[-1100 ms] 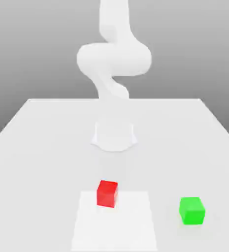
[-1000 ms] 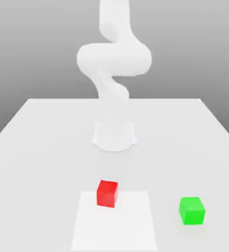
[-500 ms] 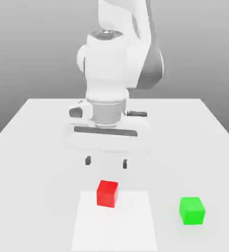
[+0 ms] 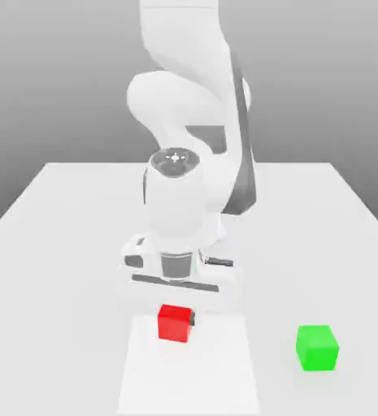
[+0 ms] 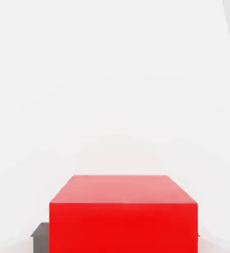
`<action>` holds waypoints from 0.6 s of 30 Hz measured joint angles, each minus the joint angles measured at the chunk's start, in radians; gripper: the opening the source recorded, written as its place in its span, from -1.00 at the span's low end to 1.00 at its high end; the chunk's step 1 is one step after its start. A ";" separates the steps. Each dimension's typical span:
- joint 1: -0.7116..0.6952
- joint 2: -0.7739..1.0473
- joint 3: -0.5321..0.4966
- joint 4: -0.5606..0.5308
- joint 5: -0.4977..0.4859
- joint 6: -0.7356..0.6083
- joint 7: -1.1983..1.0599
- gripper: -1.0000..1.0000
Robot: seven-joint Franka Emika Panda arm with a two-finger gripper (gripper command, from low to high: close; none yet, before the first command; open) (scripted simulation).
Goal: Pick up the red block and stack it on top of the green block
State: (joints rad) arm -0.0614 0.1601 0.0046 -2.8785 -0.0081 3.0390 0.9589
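A: Entry, largest first; the arm (image 4: 193, 122) folds down over the tabletop (image 4: 54, 236); a paler square patch (image 4: 224, 374) lies on the near part of it.

B: End effector?

A: The end effector (image 4: 175, 318) is low over the red block (image 4: 174, 322), block between the fingers; a dark fingertip (image 4: 191, 318) peeks just beside the block's side toward the exterior view's right; in the hand view a dark pad (image 5: 39, 232) sits at the block's edge; whether the pads press or merely flank it, cannot tell.

B: Block positions?

A: Red block (image 5: 123, 213) rests on the far edge of the patch; green block (image 4: 317, 348) stands on the tabletop well apart, toward the exterior view's right; nothing on top of it.

B: Handling?

A: Judged: small rigid cube, likely light, matte faces so fair friction; not fragile; take it on two opposite flat sides, mid-height, pads square to the faces; a corner grip may twist it.
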 joint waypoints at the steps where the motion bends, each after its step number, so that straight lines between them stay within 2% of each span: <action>1: -0.001 -0.030 0.001 -0.004 0.001 -0.026 -0.001 -1.00; 7: 0.021 -0.225 0.007 -0.020 0.007 -0.205 0.000 -1.00; 15: 0.354 -0.149 0.167 0.242 0.000 -0.391 0.133 -1.00; 18: 0.382 -0.061 0.159 0.276 -0.032 -0.338 0.171 -1.00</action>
State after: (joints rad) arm 0.3204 0.0991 0.1639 -2.6023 -0.0398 2.7009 1.1297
